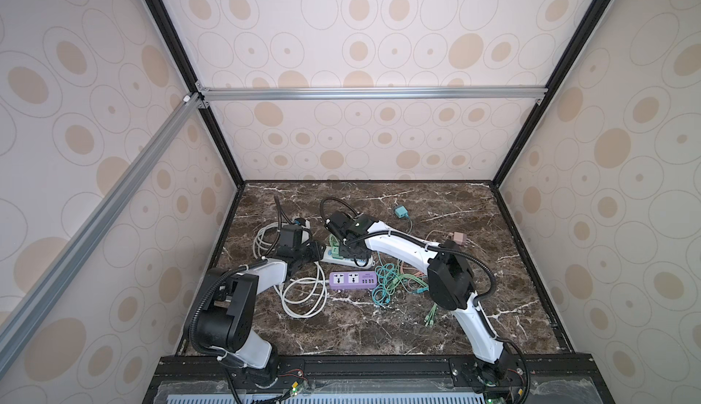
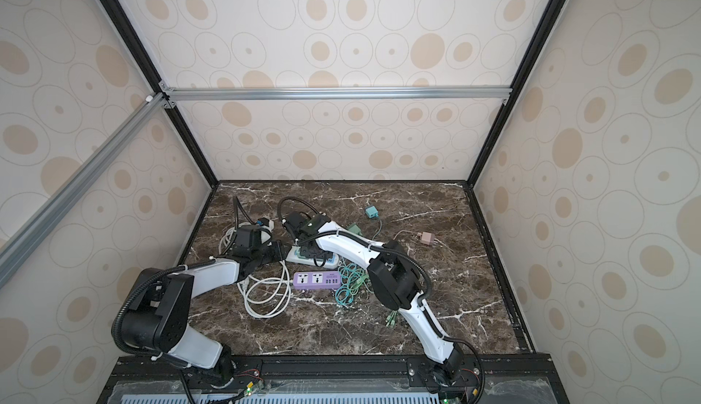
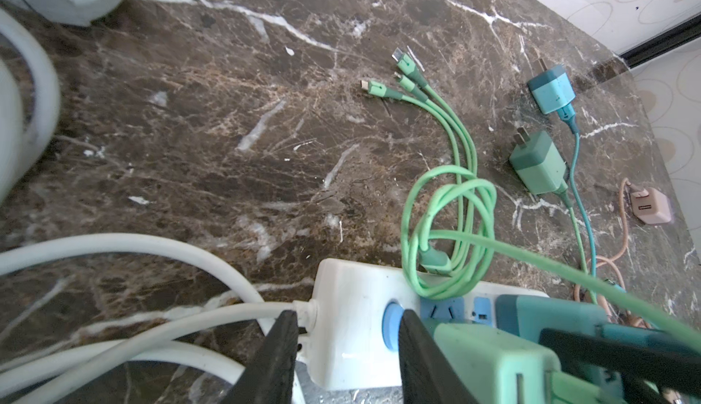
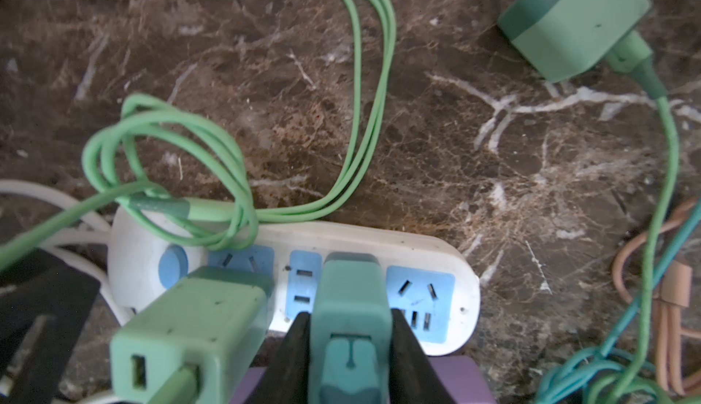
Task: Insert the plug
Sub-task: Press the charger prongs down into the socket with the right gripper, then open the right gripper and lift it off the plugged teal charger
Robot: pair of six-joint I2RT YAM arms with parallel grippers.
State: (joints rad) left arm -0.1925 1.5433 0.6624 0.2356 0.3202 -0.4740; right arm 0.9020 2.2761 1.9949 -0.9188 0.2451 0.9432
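Note:
The white power strip (image 4: 417, 246) with blue sockets lies on the marble table (image 1: 455, 307) in both top views. A teal plug (image 4: 351, 296) stands upright in the strip's middle socket, and my right gripper (image 4: 349, 318) is part open around it, a finger on each side. A light green plug (image 4: 197, 318) sits in the neighbouring socket by the blue button. My left gripper (image 3: 349, 315) holds the cable end of the strip (image 3: 352, 337), one finger by the cord entry and the other at the button. Seen in a top view, both grippers meet over the strip (image 1: 328, 258).
A purple power strip (image 1: 352, 280) lies just in front of the white one. White cord coils (image 1: 303, 296) lie on the left. Green and teal cables (image 1: 387, 280) tangle on the right. Loose teal (image 3: 550, 87), green (image 3: 536, 167) and pink (image 3: 650, 207) chargers lie farther back.

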